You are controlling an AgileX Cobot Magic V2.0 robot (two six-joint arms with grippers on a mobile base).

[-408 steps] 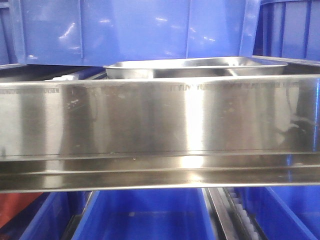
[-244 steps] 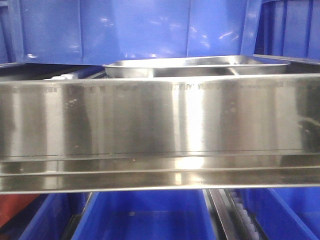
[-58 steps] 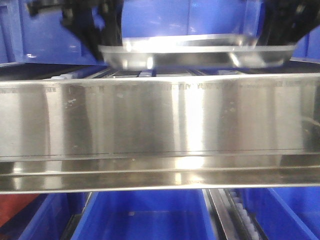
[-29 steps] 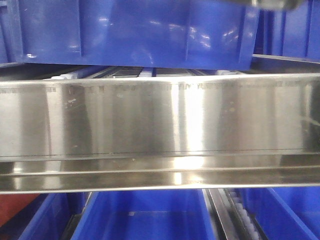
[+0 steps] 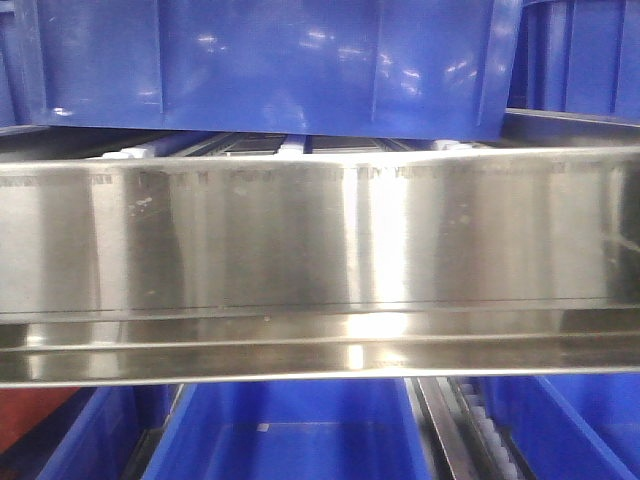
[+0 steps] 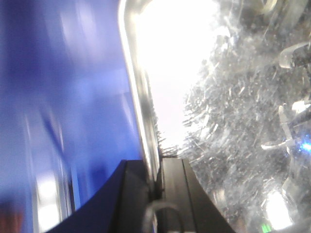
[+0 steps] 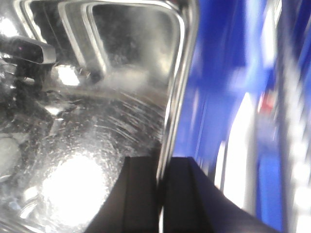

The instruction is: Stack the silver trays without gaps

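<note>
Contact is being made at two places only. Nearest the wrist cameras, the left gripper (image 6: 155, 191) is pinching the rolled rim (image 6: 138, 97) of a silver tray (image 6: 228, 145), one finger outside and one inside, and the right gripper (image 7: 160, 191) is pinching the opposite side in the same way. The tray is hanging between the two arms and is not showing in the front view. No second tray is showing anywhere, so the stack's position cannot be told. Judged risk: both holds are sitting on a thin, flared edge, so uneven travel of the arms could be tilting the tray or letting it slide, and a skewed landing would be leaving a gap. Beyond each side blurred blue is showing with whitish-grey rails and a bit of red, so side clearance cannot be judged. Farther off, the shelf rail (image 5: 320, 240) is spanning the front view, with an upper blue bin (image 5: 270, 60) close above it and a lower blue bin (image 5: 290, 430) beneath. The slot between rail and upper bin is looking shallow.
</note>
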